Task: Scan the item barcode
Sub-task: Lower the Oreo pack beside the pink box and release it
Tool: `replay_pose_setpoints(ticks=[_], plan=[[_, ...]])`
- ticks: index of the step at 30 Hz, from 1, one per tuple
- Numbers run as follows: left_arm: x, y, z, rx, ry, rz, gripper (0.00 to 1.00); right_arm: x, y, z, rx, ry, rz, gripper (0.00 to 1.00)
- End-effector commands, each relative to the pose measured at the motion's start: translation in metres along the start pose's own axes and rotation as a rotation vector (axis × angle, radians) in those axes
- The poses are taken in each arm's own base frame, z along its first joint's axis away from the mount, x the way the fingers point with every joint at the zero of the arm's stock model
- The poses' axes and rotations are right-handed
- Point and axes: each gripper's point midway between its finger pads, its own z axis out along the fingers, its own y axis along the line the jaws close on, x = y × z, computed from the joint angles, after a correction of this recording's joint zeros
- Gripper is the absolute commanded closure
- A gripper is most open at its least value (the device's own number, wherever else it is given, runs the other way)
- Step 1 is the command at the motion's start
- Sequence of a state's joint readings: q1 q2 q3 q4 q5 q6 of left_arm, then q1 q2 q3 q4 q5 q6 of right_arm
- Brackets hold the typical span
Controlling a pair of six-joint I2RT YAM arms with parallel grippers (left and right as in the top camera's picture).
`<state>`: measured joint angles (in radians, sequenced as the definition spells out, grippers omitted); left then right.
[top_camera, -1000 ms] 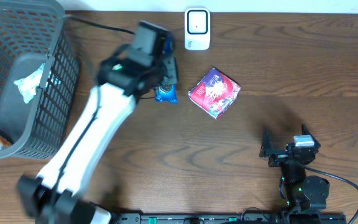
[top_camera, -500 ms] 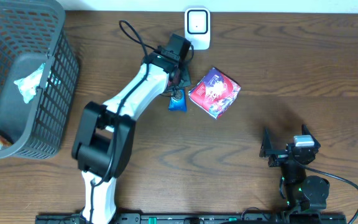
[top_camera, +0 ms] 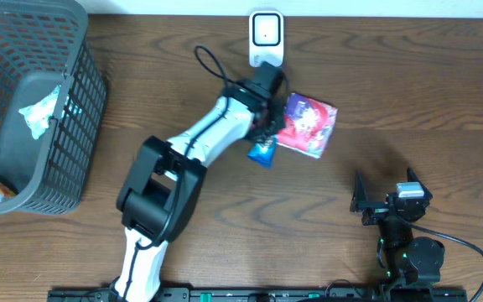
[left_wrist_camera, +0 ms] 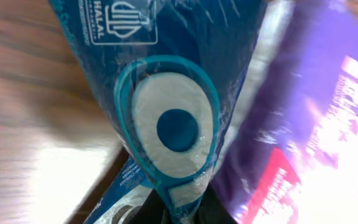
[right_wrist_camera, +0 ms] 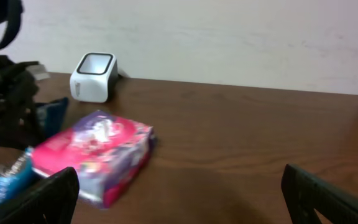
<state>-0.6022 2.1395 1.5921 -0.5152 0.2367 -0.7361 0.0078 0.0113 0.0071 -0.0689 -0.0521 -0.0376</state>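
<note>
The left gripper, clamped on the blue packet, has swung in below the scanner, nudging the pink box aside as it moves on to the right.

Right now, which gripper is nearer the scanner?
Left. The left gripper sits just below the scanner, shut on a blue packet; the right gripper is open, far off toward the front right.

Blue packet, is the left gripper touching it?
Touching. The left wrist view shows the blue packet pinched at its lower end in the shut left gripper.
</note>
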Motion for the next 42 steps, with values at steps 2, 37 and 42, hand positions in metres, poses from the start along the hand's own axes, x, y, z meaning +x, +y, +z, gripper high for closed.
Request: replay_pose_setpoints(ticks=[2,37,42], plan=[[0.011,-0.034,0.003,0.079,-0.016,0.000,0.93,0.000,0.002,0.000,-0.008,-0.002,-0.001,0.01],[-0.003,-0.073,0.001,0.085,-0.250,0.098,0.93,0.000,0.002,0.000,-0.008,-0.002,-0.001,0.01],[-0.003,-0.082,0.004,0.107,-0.272,0.112,0.93,0.000,0.002,0.000,-0.008,-0.002,-0.001,0.01]])
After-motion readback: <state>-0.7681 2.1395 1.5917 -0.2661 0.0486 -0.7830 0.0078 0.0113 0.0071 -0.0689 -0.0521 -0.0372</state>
